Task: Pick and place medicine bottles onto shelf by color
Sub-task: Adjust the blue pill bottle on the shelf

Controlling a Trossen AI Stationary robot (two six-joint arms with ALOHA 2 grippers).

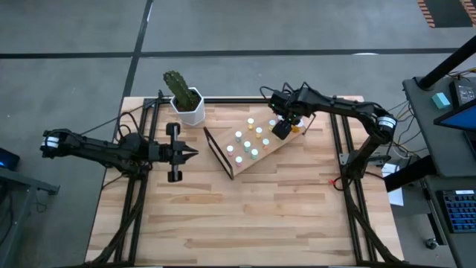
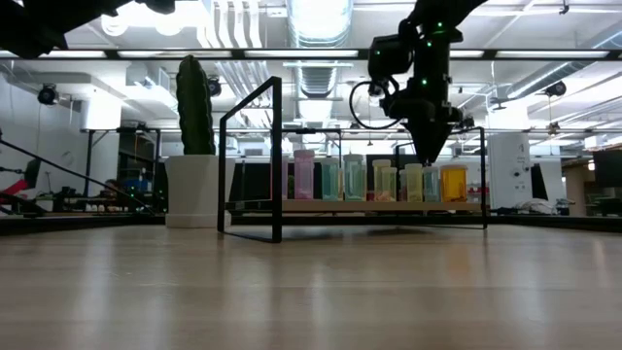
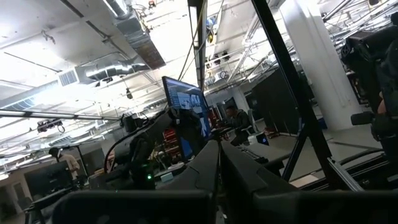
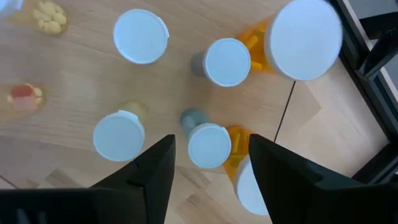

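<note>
Medicine bottles (image 1: 250,144) stand in rows on the shelf (image 1: 277,150) – I count about ten caps from above. The low view shows the tinted bodies: pink, pale green, orange. The right wrist view gives six white caps, orange bodies beneath two. My right gripper (image 1: 282,129) hangs above the shelf's far end, fingers (image 4: 153,169) spread, empty. My left gripper (image 1: 191,153) waits beside the shelf, clenched on nothing.

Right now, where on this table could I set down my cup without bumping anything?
The near half of the table, in front of the shelf, is bare planks. A smaller free strip lies between the left gripper and the shelf. It is crowded on the shelf itself, packed with bottles under the open right gripper, and by the cactus.
</note>
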